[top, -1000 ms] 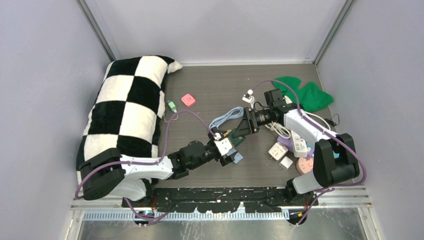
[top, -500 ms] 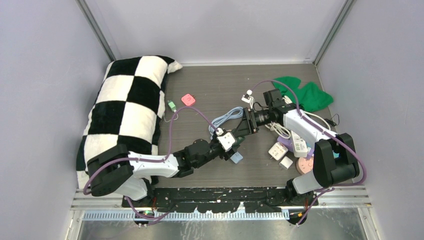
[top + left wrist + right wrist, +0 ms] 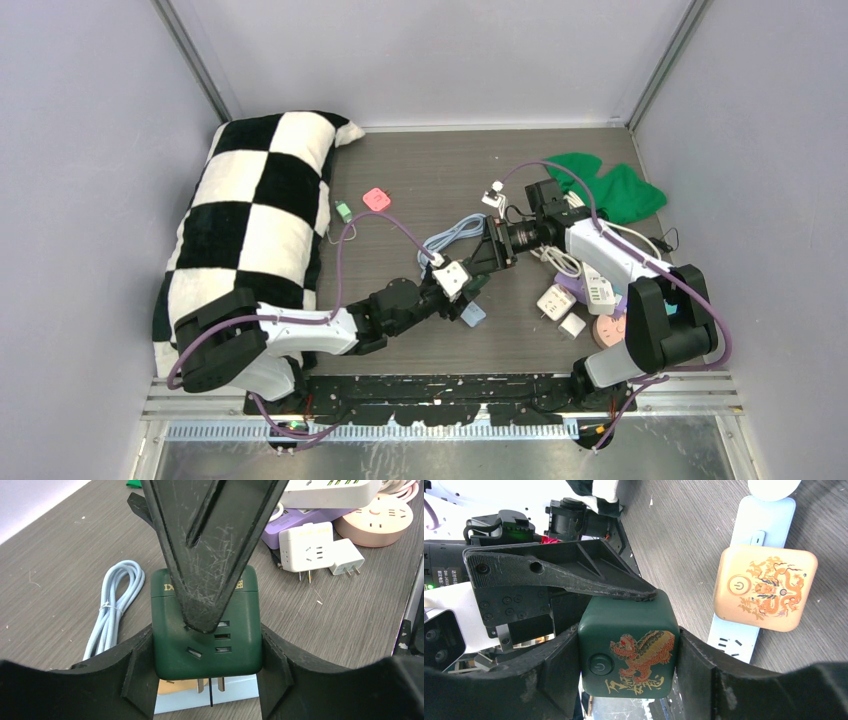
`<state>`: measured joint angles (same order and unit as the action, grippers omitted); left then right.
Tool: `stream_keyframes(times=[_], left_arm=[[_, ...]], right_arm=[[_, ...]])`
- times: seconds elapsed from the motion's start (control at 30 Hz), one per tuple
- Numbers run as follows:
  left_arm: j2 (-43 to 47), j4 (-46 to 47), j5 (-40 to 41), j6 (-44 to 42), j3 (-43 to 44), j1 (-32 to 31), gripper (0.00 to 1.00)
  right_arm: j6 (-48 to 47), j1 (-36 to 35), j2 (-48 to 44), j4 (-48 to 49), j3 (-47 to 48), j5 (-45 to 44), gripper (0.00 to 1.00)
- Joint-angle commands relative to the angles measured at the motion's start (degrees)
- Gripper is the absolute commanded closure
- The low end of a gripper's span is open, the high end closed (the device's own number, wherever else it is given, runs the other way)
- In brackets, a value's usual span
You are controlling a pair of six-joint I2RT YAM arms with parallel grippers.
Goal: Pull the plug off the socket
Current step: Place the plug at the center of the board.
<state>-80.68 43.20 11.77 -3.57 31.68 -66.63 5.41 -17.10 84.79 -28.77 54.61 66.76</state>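
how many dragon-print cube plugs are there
2: a green one in the left tool, a beige one on the pale blue strip; others may be hidden.

A dark green cube plug (image 3: 629, 650) with a dragon print sits between the jaws, close against both. The other arm's black finger (image 3: 574, 577) touches its upper edge. Outside the jaws, a beige cube (image 3: 764, 587) sits on a pale blue strip (image 3: 774, 520).

Both arms reach inward, wrists meeting mid-table. The left gripper (image 3: 469, 290) clamps the green plug (image 3: 235, 650); the right gripper (image 3: 479, 270) flanks it closely, grip unclear.
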Motion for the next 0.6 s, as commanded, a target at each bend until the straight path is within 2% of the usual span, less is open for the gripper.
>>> stream_keyframes(times=[0.0, 0.33, 0.47, 0.57], left_arm=[[0.90, 3.39, -0.28, 5.12, -0.23, 0.90, 1.00], [7.76, -6.04, -7.25, 17.54, -2.94, 8.39, 1.00], [13.01, -14.47, -6.66, 23.26, -3.10, 12.96, 1.00], [17.34, -22.76, -3.06, 25.95, -1.93, 15.62, 1.00]], right_arm=[[-1.86, -0.38, -2.00, -0.14, -0.53, 0.30, 0.01], [-5.08, -0.11, -2.09, -3.43, 0.67, 0.23, 0.00], [-7.03, 0.09, -2.26, -4.32, 0.76, 0.03, 0.00], [-7.29, 0.40, -2.20, -4.52, 0.89, 0.00, 0.00]])
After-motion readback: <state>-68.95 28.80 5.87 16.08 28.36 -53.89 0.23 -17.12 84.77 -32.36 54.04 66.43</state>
